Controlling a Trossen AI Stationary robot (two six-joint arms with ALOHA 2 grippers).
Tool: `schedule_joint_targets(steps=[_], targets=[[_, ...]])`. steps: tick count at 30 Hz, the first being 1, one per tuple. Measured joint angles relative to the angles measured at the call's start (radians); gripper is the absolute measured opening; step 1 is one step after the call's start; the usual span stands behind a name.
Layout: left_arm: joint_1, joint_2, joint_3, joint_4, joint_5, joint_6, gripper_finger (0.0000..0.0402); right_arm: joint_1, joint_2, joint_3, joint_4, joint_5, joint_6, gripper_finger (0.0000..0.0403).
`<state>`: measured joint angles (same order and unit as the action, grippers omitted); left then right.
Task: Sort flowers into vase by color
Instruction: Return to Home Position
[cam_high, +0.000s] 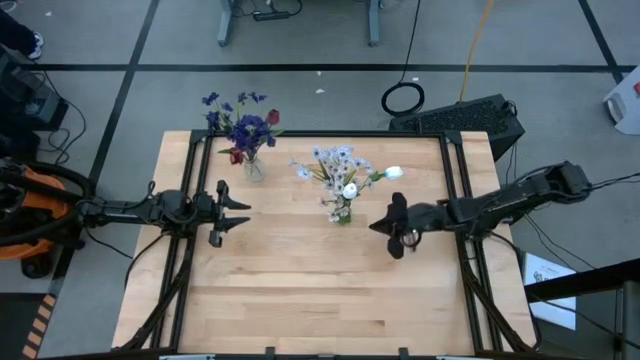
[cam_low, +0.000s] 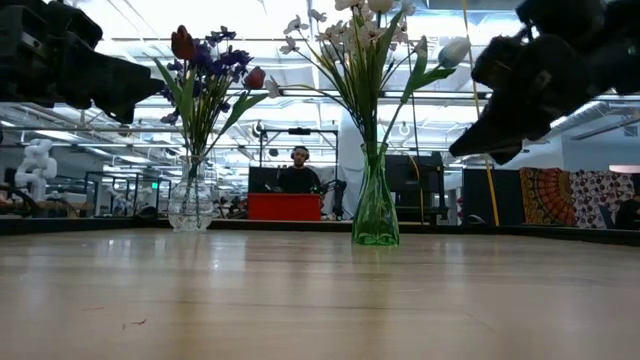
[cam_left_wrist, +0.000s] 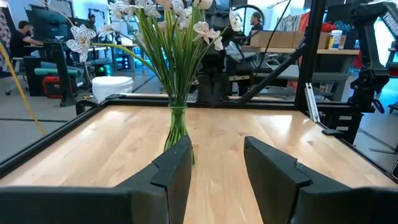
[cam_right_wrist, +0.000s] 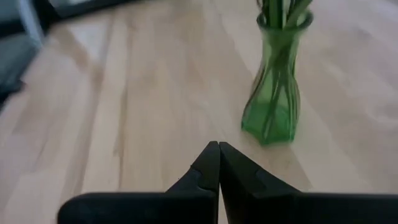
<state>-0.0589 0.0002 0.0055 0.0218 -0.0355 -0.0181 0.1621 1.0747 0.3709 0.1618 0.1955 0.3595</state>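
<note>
A clear glass vase (cam_high: 254, 166) at the table's far left holds purple-blue clusters and dark red tulip buds (cam_low: 205, 70). A green glass vase (cam_low: 376, 200) near the table's middle holds pale white-lilac clusters and white tulip buds (cam_high: 345, 172); it also shows in the right wrist view (cam_right_wrist: 273, 81). All stems stand in the vases. My left gripper (cam_high: 232, 212) is open and empty, left of the green vase. My right gripper (cam_right_wrist: 217, 163) is shut and empty, hovering just right of the green vase.
The wooden table (cam_high: 320, 290) has a black frame rim. A black case (cam_high: 470, 118) and a cable loop (cam_high: 403, 98) lie on the floor beyond the far edge. A person sits at a red desk (cam_low: 285, 205) far behind the table.
</note>
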Motion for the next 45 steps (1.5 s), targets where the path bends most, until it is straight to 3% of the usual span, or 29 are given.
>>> schedule_joint_targets(steps=[5, 14, 19, 28, 34, 45], targets=[[0.000, 0.000, 0.000, 0.000, 0.000, 0.000, 0.0153, -0.084, -0.129, -0.161, 0.180, -0.094, -0.068, 0.0000], [0.000, 0.000, 0.000, 0.000, 0.000, 0.000, 0.0153, -0.128, -0.493, -0.317, 0.182, -0.152, -0.052, 0.0000], [0.000, 0.000, 0.000, 0.000, 0.000, 0.000, 0.0153, -0.126, -0.645, -0.326, 0.035, -0.205, -0.026, 0.0000], [0.000, 0.000, -0.001, 0.000, 0.000, 0.000, 0.0153, -0.102, -0.878, -0.327, -0.162, -0.165, -0.029, 0.0000], [0.000, 0.000, -0.001, 0.000, 0.000, 0.000, 0.0153, -0.101, -0.973, -0.326, -0.226, -0.174, -0.039, 0.0000], [0.000, 0.000, -0.001, 0.000, 0.000, 0.000, 0.0153, -0.101, -1.003, -0.314, -0.251, -0.228, -0.028, 0.0000]])
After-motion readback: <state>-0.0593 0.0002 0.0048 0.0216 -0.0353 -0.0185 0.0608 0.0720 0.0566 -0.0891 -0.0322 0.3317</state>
